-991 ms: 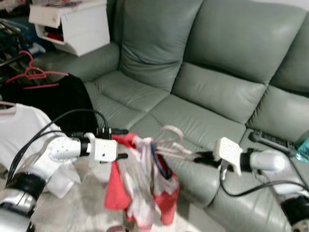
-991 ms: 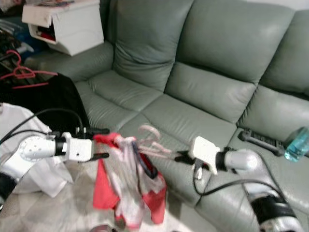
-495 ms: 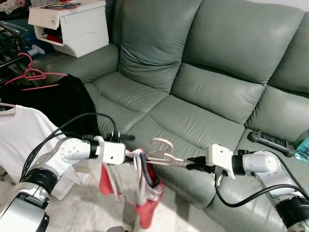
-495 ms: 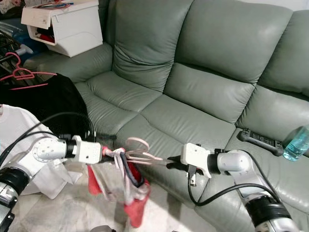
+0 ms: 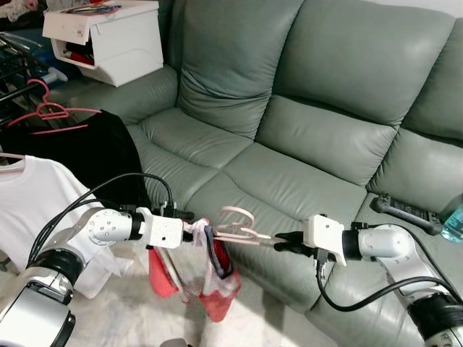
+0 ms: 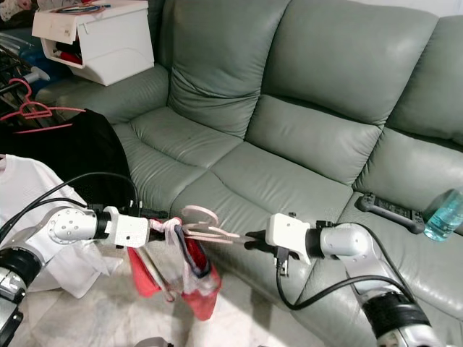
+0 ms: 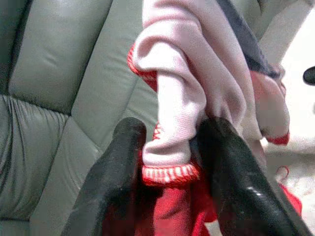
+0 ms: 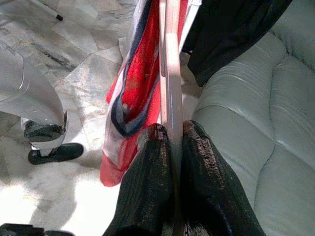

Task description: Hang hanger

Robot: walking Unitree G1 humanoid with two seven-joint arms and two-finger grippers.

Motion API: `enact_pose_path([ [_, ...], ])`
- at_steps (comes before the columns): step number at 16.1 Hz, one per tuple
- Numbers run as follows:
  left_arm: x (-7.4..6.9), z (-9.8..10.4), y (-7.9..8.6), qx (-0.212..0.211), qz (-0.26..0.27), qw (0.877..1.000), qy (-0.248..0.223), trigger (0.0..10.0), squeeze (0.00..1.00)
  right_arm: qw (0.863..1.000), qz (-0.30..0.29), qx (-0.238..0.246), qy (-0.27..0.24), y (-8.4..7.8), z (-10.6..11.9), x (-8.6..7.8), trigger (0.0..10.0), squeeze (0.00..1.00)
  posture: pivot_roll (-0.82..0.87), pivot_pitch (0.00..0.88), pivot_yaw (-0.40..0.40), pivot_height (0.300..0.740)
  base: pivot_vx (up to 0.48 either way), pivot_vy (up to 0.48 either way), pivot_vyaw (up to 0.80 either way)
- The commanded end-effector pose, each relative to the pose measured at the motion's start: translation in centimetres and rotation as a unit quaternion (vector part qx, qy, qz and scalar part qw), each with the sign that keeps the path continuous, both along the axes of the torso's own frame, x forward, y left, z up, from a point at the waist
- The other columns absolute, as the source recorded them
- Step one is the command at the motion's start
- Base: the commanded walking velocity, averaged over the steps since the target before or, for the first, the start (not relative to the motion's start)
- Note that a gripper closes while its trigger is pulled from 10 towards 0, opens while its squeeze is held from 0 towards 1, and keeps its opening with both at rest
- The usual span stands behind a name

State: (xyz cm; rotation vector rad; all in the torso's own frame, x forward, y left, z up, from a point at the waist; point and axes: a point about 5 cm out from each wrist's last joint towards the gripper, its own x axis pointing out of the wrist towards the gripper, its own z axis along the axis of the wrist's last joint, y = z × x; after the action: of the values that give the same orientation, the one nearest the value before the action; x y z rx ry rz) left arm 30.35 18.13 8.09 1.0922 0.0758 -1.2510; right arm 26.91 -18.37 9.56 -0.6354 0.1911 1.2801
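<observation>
A pale pink hanger (image 5: 239, 230) carries a red, pink and white garment (image 5: 206, 278) in front of the grey sofa (image 5: 304, 108). My left gripper (image 5: 187, 230) is open around the garment's bunched pink edge (image 7: 170, 123) at the hanger's left end. From the right, my right gripper (image 5: 283, 243) is shut on the hanger's arm (image 8: 170, 98). The garment hangs down between both grippers, above the pale floor. The hanger's hook (image 6: 199, 214) points up and back.
At the left, a black garment (image 5: 79, 152) on a pink hanger (image 5: 47, 108) and a white shirt (image 5: 29, 202) hang side by side. A white box (image 5: 108, 36) rests on the sofa arm. A black remote (image 5: 406, 210) and a teal bottle (image 5: 454, 217) lie on the right seat.
The camera has barely shifted. My right gripper has moved left and closer to my left one with the hanger. The garment, spread wide a second ago, now hangs bunched lower and narrower.
</observation>
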Motion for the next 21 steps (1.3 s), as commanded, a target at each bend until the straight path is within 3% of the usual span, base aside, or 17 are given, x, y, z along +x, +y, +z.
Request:
enact_pose_path([
  [1,0.1,-0.2,0.1,0.012,0.004,1.000,0.001,0.0,0.00,0.999,0.012,0.010,-0.029,0.6,1.0,0.5,10.0,0.00,-0.07,0.000,0.056,0.740,0.000,0.000,0.00],
  [9,0.0,-0.8,-0.1,0.011,0.010,1.000,0.008,0.0,0.00,0.999,0.015,0.009,-0.036,0.9,0.9,0.7,10.0,0.00,-0.07,0.000,0.052,0.740,0.000,0.000,0.00],
  [12,-0.4,-1.5,-0.2,0.020,0.005,0.999,0.038,0.0,0.00,0.998,0.009,0.008,-0.054,1.1,1.1,1.1,10.0,0.00,-0.07,0.000,0.054,0.740,0.000,0.000,0.00],
  [13,-0.4,-1.5,-0.2,0.020,0.006,0.999,0.037,0.0,0.00,0.999,0.005,0.010,-0.049,1.1,1.1,1.2,10.0,0.24,-0.07,0.000,0.054,0.740,0.000,0.000,0.00],
  [14,-0.3,-1.5,-0.2,0.017,0.010,0.999,0.035,0.0,0.00,0.999,0.007,0.009,-0.039,1.0,1.0,1.2,10.0,1.00,-0.07,0.000,0.054,0.740,0.000,0.000,0.00],
  [18,0.1,-1.5,0.6,0.001,0.059,0.998,0.027,0.0,0.00,0.999,0.013,-0.026,-0.042,0.1,1.3,1.5,10.0,1.00,-0.08,0.000,0.053,0.740,0.000,0.000,0.00],
  [21,-0.5,-2.3,2.6,-0.022,0.130,0.990,0.056,0.0,0.00,0.999,-0.011,-0.019,-0.023,-2.1,4.3,3.1,10.0,1.00,-0.08,0.000,0.053,0.740,0.000,0.000,0.00],
])
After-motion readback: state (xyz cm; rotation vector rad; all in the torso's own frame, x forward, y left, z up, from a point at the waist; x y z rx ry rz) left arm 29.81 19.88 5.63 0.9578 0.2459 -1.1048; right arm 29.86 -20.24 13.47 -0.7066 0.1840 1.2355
